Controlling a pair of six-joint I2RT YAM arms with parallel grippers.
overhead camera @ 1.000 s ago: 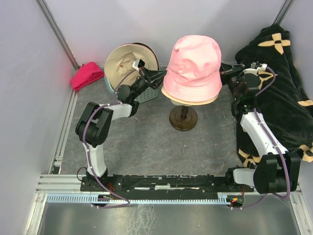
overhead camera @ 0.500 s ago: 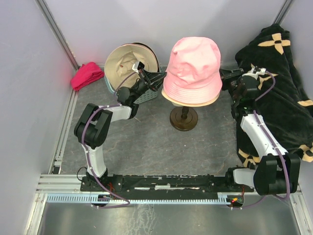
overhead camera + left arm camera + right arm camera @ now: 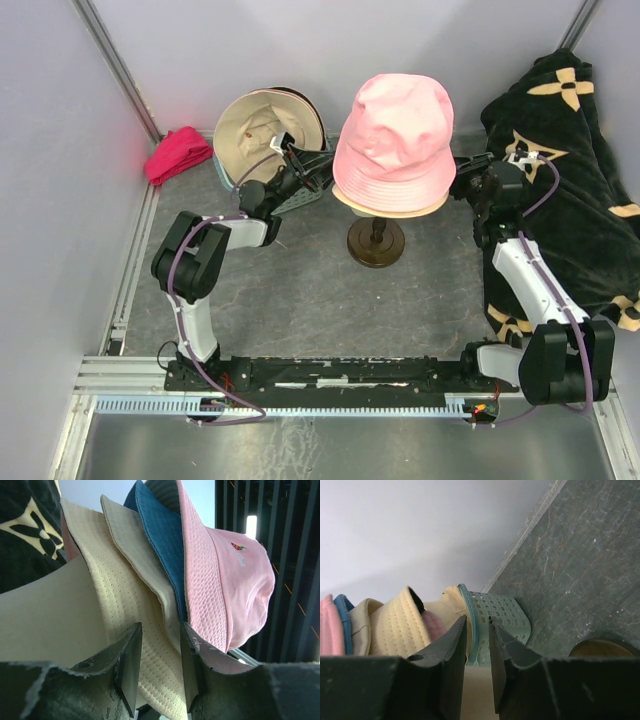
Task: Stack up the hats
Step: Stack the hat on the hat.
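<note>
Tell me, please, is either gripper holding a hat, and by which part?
Nothing is held: the left gripper and right gripper stand open and empty on either side of the pink bucket hat.

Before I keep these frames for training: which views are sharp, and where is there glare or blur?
Top external: evenly lit, sharp, soft shadow under the pink hat. Left wrist: stacked brims crisp, its own fingers dark and soft, a bright strip glares at top right. Right wrist: fingers dark, basket clear.
</note>
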